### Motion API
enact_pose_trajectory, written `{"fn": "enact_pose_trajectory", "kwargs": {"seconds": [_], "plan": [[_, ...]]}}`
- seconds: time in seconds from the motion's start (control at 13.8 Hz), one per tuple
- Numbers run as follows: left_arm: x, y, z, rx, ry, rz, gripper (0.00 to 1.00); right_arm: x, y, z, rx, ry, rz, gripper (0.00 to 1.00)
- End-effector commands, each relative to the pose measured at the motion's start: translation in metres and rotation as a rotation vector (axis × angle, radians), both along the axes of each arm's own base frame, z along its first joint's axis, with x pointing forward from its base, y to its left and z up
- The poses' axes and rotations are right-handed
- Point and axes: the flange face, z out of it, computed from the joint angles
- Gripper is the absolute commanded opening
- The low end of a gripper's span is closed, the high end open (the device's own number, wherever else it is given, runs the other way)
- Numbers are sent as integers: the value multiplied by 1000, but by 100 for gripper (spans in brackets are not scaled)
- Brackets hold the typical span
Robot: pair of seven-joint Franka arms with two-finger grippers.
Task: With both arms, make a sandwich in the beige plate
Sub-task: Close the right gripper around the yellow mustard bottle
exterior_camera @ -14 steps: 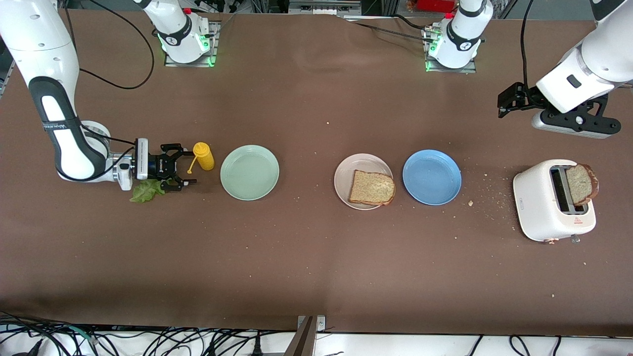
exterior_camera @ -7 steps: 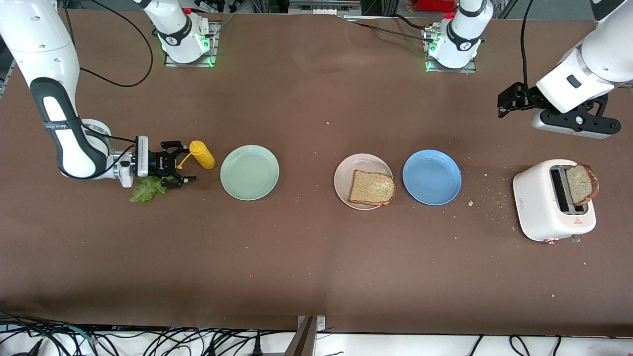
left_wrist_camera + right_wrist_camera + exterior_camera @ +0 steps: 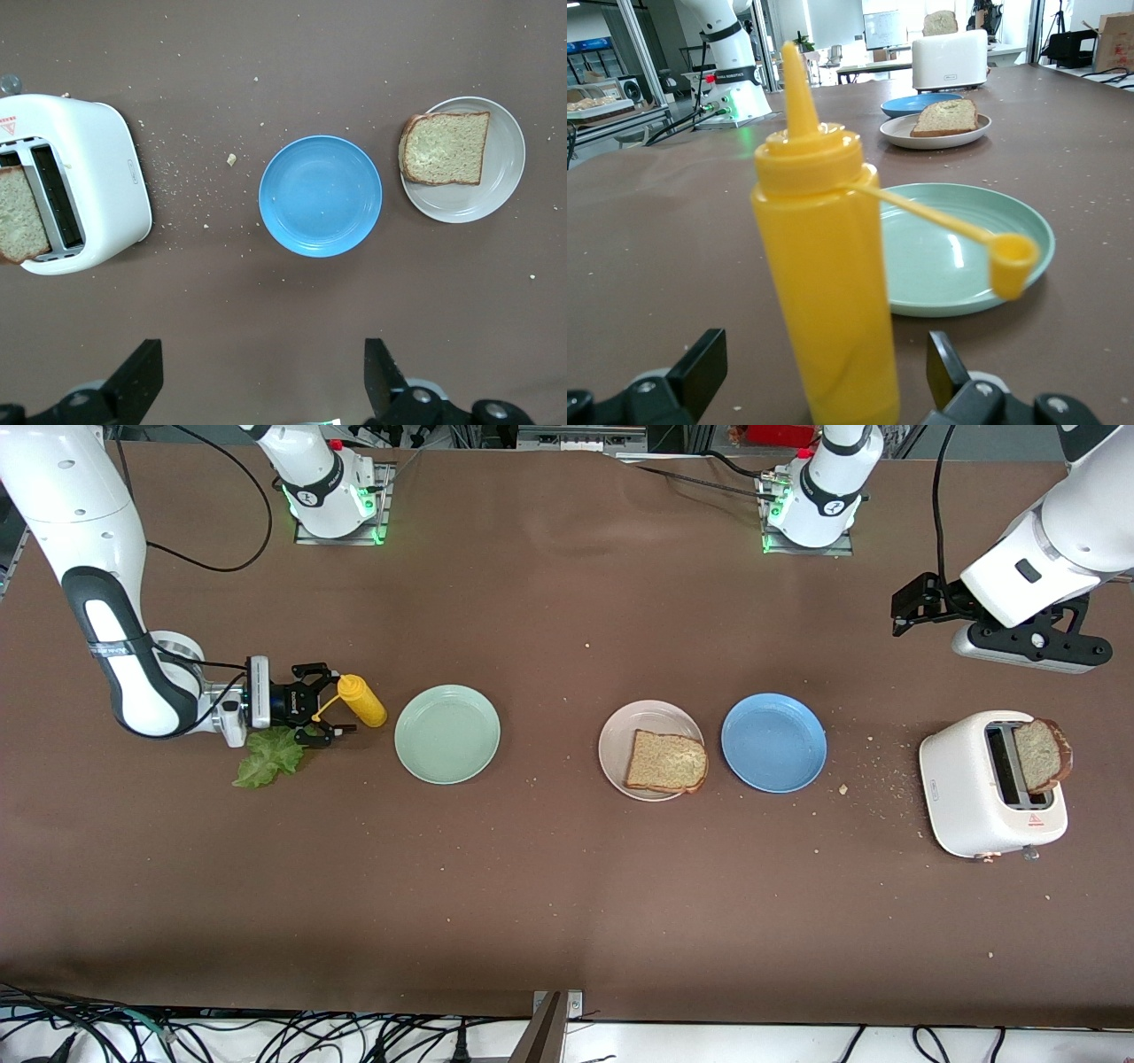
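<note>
Right gripper low at the yellow bottle, left arm waiting high.

The right gripper [image 3: 330,707] sits down by the bench [image 3: 567,886] with jaws wide open on either side of the bottle [image 3: 361,701], nothing squeezed; the bottle's cap [image 3: 1013,259] dangles on its strap beside the bottle. The lettuce [image 3: 268,755] lies flat on the bench just under the wrist. Toward the middle, the beige plate [image 3: 624,731] carries one bread slice [image 3: 666,763], with the blue plate [image 3: 773,742] just beside it. A second slice [image 3: 1042,755] pokes up from the toaster [image 3: 961,779] at the left arm's end. The left gripper [image 3: 261,376] hangs above the bench there, jaws spread, holding nothing.
</note>
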Motion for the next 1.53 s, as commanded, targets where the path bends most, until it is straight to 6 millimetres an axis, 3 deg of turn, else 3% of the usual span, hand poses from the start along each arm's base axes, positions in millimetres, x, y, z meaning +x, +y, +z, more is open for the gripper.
{"fn": "enact_pose_trajectory", "kwargs": {"seconds": [0.0, 0.29, 0.36, 0.51, 0.58, 0.65, 0.87, 1.02, 1.24, 1.45], "plan": [[2, -3, 4, -16, 1, -2, 100, -10, 5, 0, 24, 0, 13, 100], [2, -3, 4, -16, 1, -2, 100, -12, 18, 0, 38, 25, 22, 99], [2, -2, 4, -16, 1, -1, 100, -11, 22, 0, 41, 26, 23, 94], [2, -2, 4, -16, 1, -1, 100, -7, 34, 1, 22, 31, 41, 52], [2, -2, 4, -16, 1, -1, 100, -7, 37, 0, 10, 65, 36, 47], [2, -3, 4, -16, 1, -2, 100, -8, 38, 0, 1, 85, 36, 33], [2, -3, 4, -16, 1, -2, 100, -4, 40, 3, -16, 147, 17, 11], [2, -2, 4, -16, 1, -2, 100, 9, 37, 16, -46, 191, 11, 0], [2, -2, 4, -16, 1, 1, 100, 39, 35, 45, -127, 242, 6, 0], [2, -2, 4, -16, 1, -1, 100, 92, 49, 111, -295, 323, 3, 0]]}}
